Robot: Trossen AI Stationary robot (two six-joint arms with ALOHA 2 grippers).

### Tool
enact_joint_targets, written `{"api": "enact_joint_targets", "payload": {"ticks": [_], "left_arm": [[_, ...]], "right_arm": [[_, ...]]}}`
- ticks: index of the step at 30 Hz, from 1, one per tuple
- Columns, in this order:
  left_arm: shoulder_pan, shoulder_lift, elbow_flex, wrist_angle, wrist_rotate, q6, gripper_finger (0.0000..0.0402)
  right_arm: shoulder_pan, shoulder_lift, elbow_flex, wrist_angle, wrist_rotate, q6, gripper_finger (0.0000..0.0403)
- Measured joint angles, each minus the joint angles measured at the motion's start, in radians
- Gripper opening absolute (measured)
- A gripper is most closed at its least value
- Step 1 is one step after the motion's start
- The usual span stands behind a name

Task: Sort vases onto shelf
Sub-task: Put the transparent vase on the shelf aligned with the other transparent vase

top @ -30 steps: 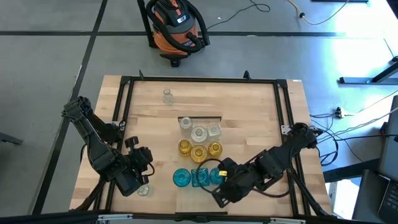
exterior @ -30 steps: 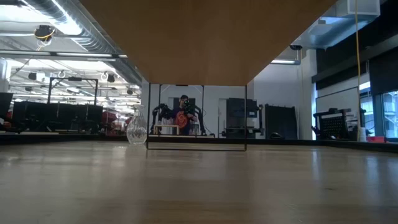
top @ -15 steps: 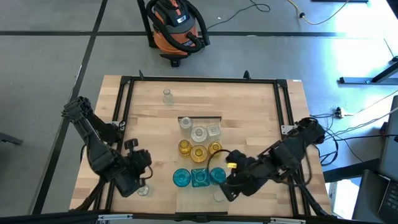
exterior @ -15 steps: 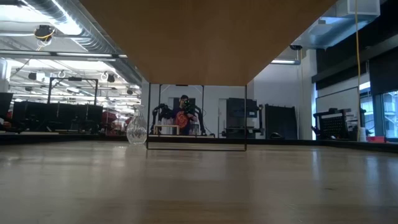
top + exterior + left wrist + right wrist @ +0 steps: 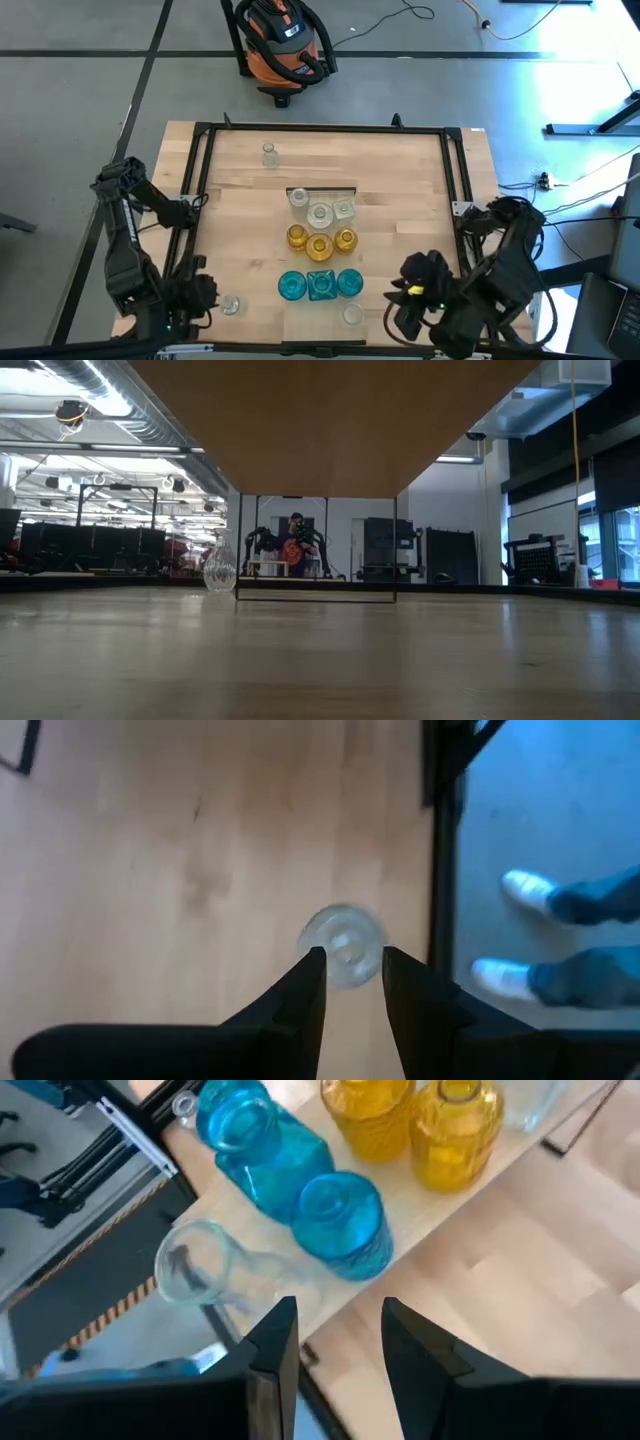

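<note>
Tabletop (image 5: pixel 400 180): low view misses shelf's (image 5: pixel 320 302) vases (image 5: pixel 320 243); both jaws parted, empty; left wrist: shoes (image 5: pixel 520 890)

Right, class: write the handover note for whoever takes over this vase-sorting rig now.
Grippers: left gripper is open and empty at the table's near left corner. The right gripper is open and empty at the near right.
Done: the shelf holds three rows: clear vases, amber vases, teal vases.
Left: near clear vase on the table by the left gripper, and far clear vase on the table. End clear vase stands beside the teal row; cannot tell if it is on the shelf.
</note>
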Motion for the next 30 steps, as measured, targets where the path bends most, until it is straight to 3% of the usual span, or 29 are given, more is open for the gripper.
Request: {"api": "enact_joint_targets", "payload": {"ticks": [3, 7, 12, 18, 30], "left_arm": [[-0.002, 0.019, 0.0, 0.047, -0.008, 0.012, 0.0094], [-0.001, 0.066, 0.0, 0.063, 0.058, -0.016, 0.01], [0.037, 0.097, 0.0, 0.038, 0.146, -0.116, 0.014], [0.078, 0.097, 0.0, 0.145, 0.159, -0.014, 0.0182], [0.178, 0.2, 0.006, 0.087, 0.263, 0.08, 0.0177]], "right_arm": [[0.025, 0.0, -0.032, 0.0, 0.041, -0.021, 0.0108], [0.041, 0.0, -0.065, 0.003, 0.052, -0.024, 0.0108], [0.04, 0.0, -0.099, 0.002, 0.086, 0.0, 0.0108], [0.039, 0.001, -0.102, 0.002, 0.094, 0.0, 0.0108], [0.04, 0.001, -0.102, 0.002, 0.051, 0.011, 0.0108]]}}
